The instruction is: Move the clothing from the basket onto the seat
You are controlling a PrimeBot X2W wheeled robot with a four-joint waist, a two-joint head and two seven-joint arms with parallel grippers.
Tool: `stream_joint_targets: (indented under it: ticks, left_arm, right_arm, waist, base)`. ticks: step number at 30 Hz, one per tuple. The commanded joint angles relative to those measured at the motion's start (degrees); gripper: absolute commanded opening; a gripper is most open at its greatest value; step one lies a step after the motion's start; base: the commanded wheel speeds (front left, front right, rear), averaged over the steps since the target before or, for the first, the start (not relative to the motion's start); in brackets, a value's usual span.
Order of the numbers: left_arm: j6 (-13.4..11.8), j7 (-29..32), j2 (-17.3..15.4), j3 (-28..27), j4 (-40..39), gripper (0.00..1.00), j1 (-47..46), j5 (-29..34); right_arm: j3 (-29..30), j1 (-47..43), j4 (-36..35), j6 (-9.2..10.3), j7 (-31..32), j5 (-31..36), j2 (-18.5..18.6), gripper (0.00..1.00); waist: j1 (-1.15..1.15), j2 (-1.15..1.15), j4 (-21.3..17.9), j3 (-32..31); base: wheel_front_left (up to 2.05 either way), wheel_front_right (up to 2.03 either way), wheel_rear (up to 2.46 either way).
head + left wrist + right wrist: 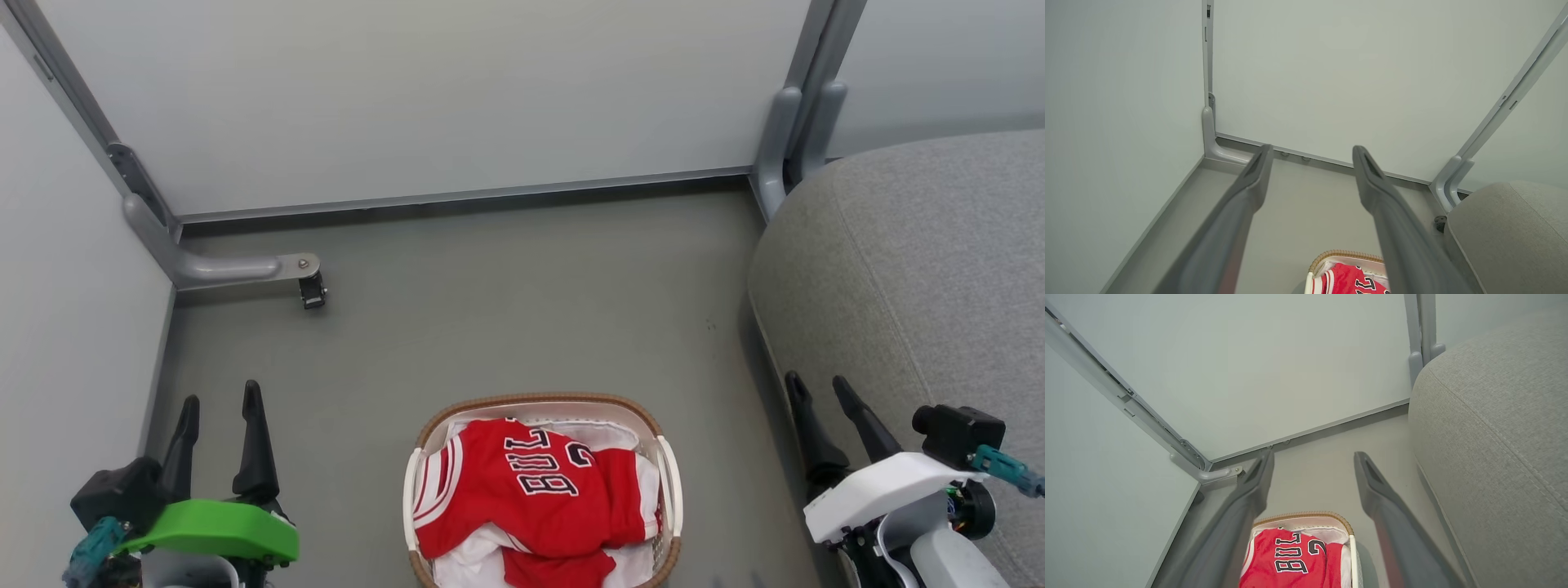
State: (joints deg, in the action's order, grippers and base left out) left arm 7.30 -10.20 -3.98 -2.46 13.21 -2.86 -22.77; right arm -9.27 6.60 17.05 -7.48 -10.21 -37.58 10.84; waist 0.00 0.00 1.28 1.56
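Left claw (221, 394) agape; red jersey (531, 490), crumpled, white-striped

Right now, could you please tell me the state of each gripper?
Left gripper: open, holding nothing.
Right gripper: open, holding nothing.

Pale partition panels (408, 98) and a metal foot (237, 268) stand on grey floor (506, 310).

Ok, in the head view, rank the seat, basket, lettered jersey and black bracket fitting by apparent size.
1. seat, largest, though cut off at the picture's edge.
2. basket, cut off below.
3. jersey, crumpled inside the basket.
4. black fitting, smallest, and farther away.
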Motion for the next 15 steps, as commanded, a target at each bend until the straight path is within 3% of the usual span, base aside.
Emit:
stream_joint_targets:
  ticks: [1,15]
  left_arm:
    - [0.2,-0.6,-0.4,0.0,-0.2,1.0,0.6,2.1]
    - [0.2,-2.3,-0.9,1.5,0.9,1.0,1.0,10.7]
  right_arm:
    - [-0.2,1.0,0.0,-0.02,-0.6,1.8,0.6,1.0]
    - [0.3,1.3,0.8,-0.02,-2.3,10.5,0.2,1.0]
  waist:
    - [0.0,0.0,0.1,0.0]
    - [0.0,0.0,0.6,0.8]
  base:
    - [0.0,0.0,0.0]
    - [0.0,0.0,0.0]
